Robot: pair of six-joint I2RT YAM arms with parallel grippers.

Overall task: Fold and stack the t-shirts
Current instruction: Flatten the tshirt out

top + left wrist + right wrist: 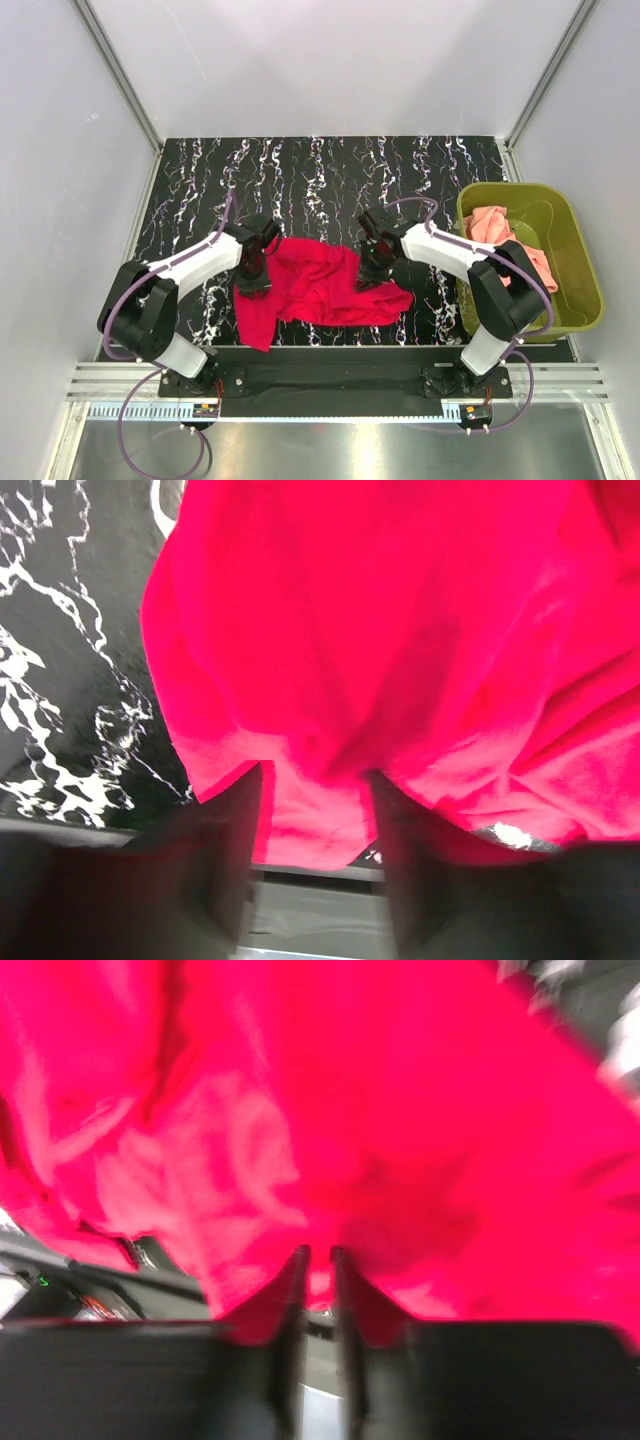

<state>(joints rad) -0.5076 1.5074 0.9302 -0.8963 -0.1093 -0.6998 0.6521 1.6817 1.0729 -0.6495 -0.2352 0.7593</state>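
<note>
While the left gripper (252, 282) straddles the left edge of the red t-shirt (320, 292), jaws apart, grip unclear, that shirt lies crumpled along the near edge of the table (300, 170); the right gripper (368, 280) is closing on its right side; the pink t-shirt (492, 224) sits in the basket (520, 188).

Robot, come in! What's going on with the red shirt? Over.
Right gripper closing on red t-shirt; left gripper straddling its edge, grip unclear. Shirt crumpled, unfolded. Pink t-shirt in basket. Nothing blocking.
</note>
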